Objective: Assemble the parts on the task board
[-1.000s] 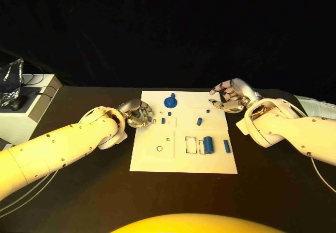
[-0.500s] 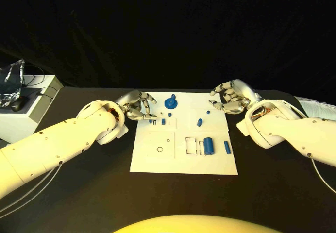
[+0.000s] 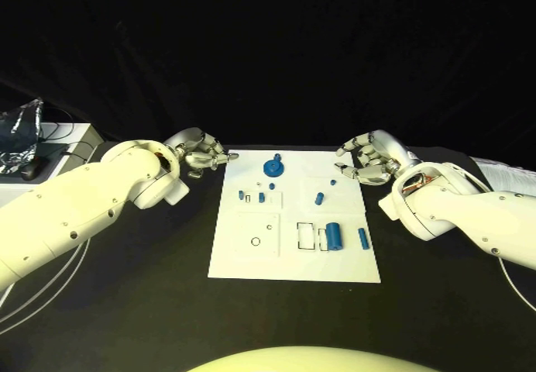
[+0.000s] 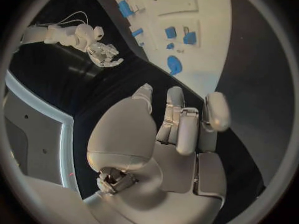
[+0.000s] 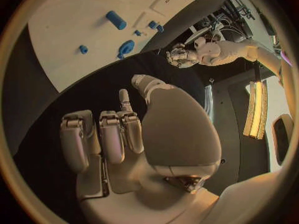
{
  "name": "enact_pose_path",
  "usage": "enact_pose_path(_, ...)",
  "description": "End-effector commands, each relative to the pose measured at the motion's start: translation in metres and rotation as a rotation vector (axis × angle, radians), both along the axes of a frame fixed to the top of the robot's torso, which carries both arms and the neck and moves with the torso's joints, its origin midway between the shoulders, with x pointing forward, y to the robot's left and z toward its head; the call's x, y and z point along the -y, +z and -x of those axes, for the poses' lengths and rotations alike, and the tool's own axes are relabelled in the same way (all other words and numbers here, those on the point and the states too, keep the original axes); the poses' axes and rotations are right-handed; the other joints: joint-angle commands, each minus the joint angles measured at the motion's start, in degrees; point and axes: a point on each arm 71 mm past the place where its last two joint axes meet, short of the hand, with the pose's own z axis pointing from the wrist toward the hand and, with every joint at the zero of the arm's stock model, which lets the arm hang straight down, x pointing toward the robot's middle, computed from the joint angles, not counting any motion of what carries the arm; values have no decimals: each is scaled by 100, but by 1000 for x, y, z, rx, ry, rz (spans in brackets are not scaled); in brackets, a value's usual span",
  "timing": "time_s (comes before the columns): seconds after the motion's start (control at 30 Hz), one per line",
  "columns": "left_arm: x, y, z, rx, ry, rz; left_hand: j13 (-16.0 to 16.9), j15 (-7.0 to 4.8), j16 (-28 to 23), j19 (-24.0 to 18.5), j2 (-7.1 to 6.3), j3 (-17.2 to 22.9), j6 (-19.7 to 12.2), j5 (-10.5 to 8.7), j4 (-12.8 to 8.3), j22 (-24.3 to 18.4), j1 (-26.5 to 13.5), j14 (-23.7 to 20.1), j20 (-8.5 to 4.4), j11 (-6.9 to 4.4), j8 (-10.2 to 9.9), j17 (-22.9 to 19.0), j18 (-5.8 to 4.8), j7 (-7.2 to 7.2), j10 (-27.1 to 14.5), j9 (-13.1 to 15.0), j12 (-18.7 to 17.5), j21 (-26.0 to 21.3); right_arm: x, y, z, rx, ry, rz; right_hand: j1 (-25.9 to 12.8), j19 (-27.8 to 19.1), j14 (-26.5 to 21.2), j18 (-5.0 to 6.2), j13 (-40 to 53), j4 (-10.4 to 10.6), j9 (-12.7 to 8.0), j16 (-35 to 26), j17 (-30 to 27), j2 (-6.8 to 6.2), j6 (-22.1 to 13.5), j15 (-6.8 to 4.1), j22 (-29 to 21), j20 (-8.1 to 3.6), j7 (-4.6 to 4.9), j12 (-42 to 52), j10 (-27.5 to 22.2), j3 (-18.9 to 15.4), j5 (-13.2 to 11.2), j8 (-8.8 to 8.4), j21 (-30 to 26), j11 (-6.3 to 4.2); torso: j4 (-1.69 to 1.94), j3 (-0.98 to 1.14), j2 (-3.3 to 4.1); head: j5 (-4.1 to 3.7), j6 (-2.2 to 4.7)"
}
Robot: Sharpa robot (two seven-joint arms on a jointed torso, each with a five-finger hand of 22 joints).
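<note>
Black table (image 3: pixel 134 294) under a dark backdrop, with the white task board (image 3: pixel 293 260) at its centre. Small blue parts (image 3: pixel 331 234) lie scattered on the board, the largest, a thick cylinder, at the near right. Left hand (image 3: pixel 199 153) hovers off the board's far left corner, fingers curled in, holding nothing. Right hand (image 3: pixel 369 161) hovers off the far right corner, likewise curled and empty. Assembly looks barely begun; next, a hand must reach in and pick one part

Black table (image 3: pixel 134 310), black backdrop (image 3: pixel 290 70) behind, white box (image 3: pixel 45 167) with cables at left
</note>
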Motion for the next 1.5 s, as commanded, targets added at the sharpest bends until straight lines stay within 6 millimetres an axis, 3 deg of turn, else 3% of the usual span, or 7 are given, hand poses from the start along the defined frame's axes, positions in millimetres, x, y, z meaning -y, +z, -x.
enact_pose_path(0.03,1,-12,0,-206,-24,-78,989,-153,111,356,122,69,255,9,-11,370,-35,343,-121,-157,144,758,-144,-153,737,93,462,391,-2,-1,0,-3,16,11,-53,569,533,13,1303,-13,9,-34,1214,-6,-18,-45,1476,-35,-3,31,403,27,18,30,11,-45,0,-13,8,3,9)
enact_pose_path(0.1,3,-14,-3,-244,-36,-134,1796,-265,184,577,156,157,415,31,-13,618,-47,485,-227,-276,217,1106,-220,-275,1233,214,790,647,-2,-1,0,-4,17,11,-53,569,533,13,1303,-13,9,-34,1214,-6,-18,-45,1476,-35,-3,31,403,27,18,30,11,-45,-4,-15,8,4,12)
enact_pose_path(0.23,9,-15,-10,-283,-48,-235,2411,-366,230,765,107,638,417,75,-21,845,298,564,-329,-368,144,1327,-290,-362,1559,331,1007,873,-3,-1,0,-5,18,11,-53,569,533,13,1303,-13,9,-34,1214,-6,-18,-45,1476,-35,-3,31,403,27,18,30,11,-45,-8,-21,14,1,9)
enact_pose_path(0.4,15,-10,-19,-338,-50,-321,2955,-343,253,882,-734,2308,606,32,-27,1016,-384,600,-338,-333,-226,1442,-341,-318,1790,608,1111,1040,-5,-1,-1,-6,21,11,-62,568,531,14,1300,-10,9,-37,1206,-2,-16,-45,1474,-35,-3,28,401,29,20,32,8,-45,-20,-19,26,18,8)
enact_pose_path(0.53,18,-2,-27,-388,-52,-397,3011,-316,256,887,-887,2360,646,-10,-20,1027,-826,604,-324,-306,-280,1458,-344,-291,1806,721,1104,1050,-6,-1,-1,-6,22,10,-62,568,531,14,1300,-10,9,-37,1206,-2,-16,-45,1474,-35,-3,28,401,29,20,32,8,-45,-29,-15,32,37,0)
enact_pose_path(0.77,25,7,-33,-464,-76,-460,2798,-271,254,836,-974,1928,579,-87,-22,980,-1446,603,-285,-255,-401,1455,-327,-243,1618,890,944,1001,-8,-1,-1,-5,22,8,-62,568,531,14,1300,-10,9,-37,1206,-2,-16,-45,1474,-35,-3,28,401,29,20,32,8,-45,-11,-24,32,43,-17)
enact_pose_path(1.5,52,-2,-35,-499,-107,-475,2756,-262,251,816,-770,1857,537,-20,-32,963,-1447,599,-271,-246,-459,1447,-321,-233,1558,989,890,982,-12,0,-2,18,26,-2,-73,542,521,29,1262,-17,7,-51,1166,-13,-25,-46,1435,-36,-2,-10,363,31,30,30,-46,-45,-24,-17,23,97,-29)
